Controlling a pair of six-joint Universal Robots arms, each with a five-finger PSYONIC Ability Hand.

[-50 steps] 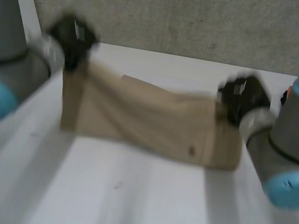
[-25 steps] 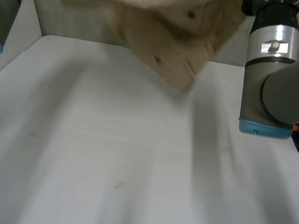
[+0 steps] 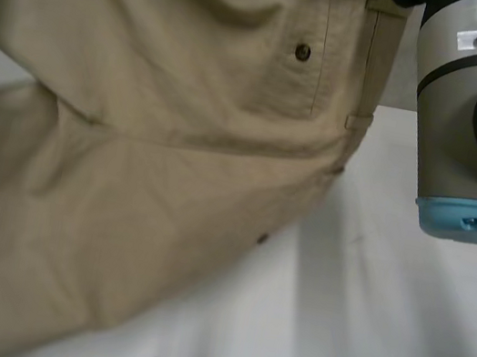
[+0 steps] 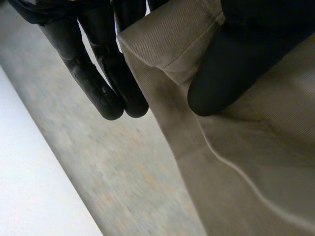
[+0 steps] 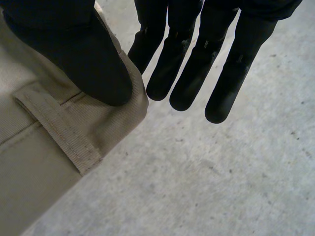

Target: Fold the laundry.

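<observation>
Pants [image 3: 152,145] are up in the air, hanging close in front of the head camera and covering the left and middle of that view. On them I see a pocket seam with a dark button [image 3: 303,52], and a belt loop [image 3: 357,122] on the waistband edge next to the right arm [image 3: 474,100]. The cloth drapes down toward the left. I can't tell if its low end touches the table [image 3: 396,336]. Bare table shows below and right of the cloth.

Left robot hand [image 4: 231,59]: grasping the pants. The thumb sits on the face of a stitched, folded corner. The fingers [image 4: 98,83] are straight along the back of that edge, with the cloth pinched between. I can't tell if that corner is waist or hem. The rest of the cloth hangs away past the thumb. Grey concrete [image 4: 123,187] is behind.

Right robot hand [image 5: 74,54]: also grasping the pants. The thumb presses on the waistband end, just beside a belt loop. The fingers [image 5: 197,73] are straight and reach past the cloth's edge, the nearest one close behind the waistband corner. Concrete is behind here too.

One robot hand is at each side, with the pants slung between them.
</observation>
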